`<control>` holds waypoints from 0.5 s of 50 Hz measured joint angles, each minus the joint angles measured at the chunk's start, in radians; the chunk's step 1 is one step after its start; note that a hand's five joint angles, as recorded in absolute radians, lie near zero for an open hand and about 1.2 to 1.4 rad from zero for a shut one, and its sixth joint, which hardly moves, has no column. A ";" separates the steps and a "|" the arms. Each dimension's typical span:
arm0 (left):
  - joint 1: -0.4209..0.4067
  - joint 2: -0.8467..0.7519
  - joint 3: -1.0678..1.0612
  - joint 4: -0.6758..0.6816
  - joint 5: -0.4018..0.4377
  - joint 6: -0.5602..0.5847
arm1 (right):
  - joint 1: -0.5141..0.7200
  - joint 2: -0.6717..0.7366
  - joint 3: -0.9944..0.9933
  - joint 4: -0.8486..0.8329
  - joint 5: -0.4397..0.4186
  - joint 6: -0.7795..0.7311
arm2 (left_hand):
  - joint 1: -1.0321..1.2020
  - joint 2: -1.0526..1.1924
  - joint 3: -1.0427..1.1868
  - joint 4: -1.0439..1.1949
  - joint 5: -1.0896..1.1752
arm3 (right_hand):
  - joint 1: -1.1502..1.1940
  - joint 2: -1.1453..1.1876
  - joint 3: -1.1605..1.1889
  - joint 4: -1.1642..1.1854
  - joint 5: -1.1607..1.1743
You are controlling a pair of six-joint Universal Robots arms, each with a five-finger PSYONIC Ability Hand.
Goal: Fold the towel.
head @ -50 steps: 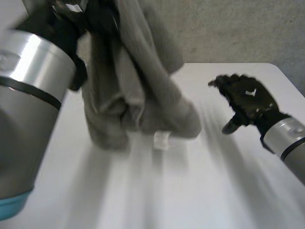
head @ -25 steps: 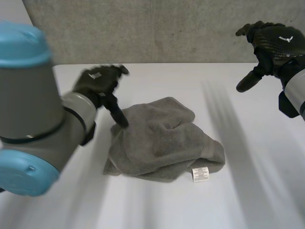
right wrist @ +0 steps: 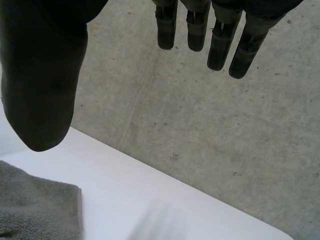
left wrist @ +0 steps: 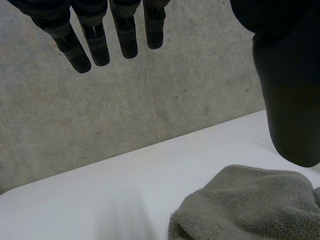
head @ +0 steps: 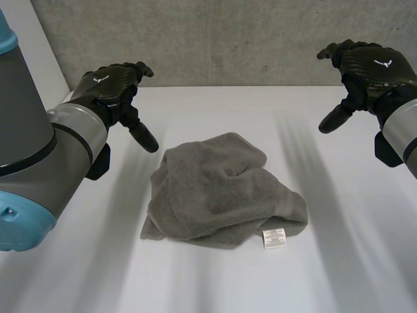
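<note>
Plainly the folding has not begun. Near the white tabletop's (head: pixel 339 274) far left corner the black left hand (head: pixel 111 85) hovers, fingers loosely spread, holding nothing. The grey terry towel (head: pixel 218 189) lies crumpled at the tabletop's middle, its white label (head: pixel 274 238) toward the near edge. Near the far right corner the black right hand (head: pixel 365 65) hangs likewise empty, fingers apart. The next move, I judge, calls for finding two corners and spreading the heap flat.

towel (head: pixel 221 189) dropped, left hand (head: pixel 111 88) lowered
</note>
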 measured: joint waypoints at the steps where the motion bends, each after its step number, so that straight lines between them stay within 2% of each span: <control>1: 0.000 0.000 0.000 0.000 0.000 0.001 | 0.002 0.000 0.003 -0.001 -0.003 -0.002 | 0.000 0.000 0.000 0.000 0.000 | 0.000 0.000 0.000 0.000 0.000; 7: 0.002 -0.010 -0.004 0.003 0.004 0.004 | 0.032 0.014 0.019 0.006 -0.060 -0.036 | 0.000 0.000 0.000 0.000 0.001 | 0.000 0.000 0.000 0.000 0.000; 13: 0.016 -0.080 0.005 0.000 0.009 0.034 | 0.153 0.092 0.059 0.032 -0.222 -0.171 | 0.000 0.000 0.000 0.000 0.014 | 0.000 0.000 0.000 0.000 0.000; 17: 0.037 -0.147 0.012 -0.012 0.012 0.104 | 0.248 0.163 0.090 0.042 -0.298 -0.287 | 0.003 0.006 0.008 0.002 0.039 | 0.014 0.004 0.003 0.002 0.010; 21: 0.050 -0.183 -0.005 -0.027 0.010 0.176 | 0.302 0.225 0.119 0.044 -0.317 -0.362 | 0.003 0.008 0.017 0.002 0.052 | 0.087 0.061 0.071 0.060 0.099; 25: 0.054 -0.186 -0.081 -0.036 0.009 0.220 | 0.318 0.270 0.163 0.037 -0.297 -0.398 | 0.003 0.007 0.017 0.002 0.052 | 0.137 0.112 0.132 0.122 0.160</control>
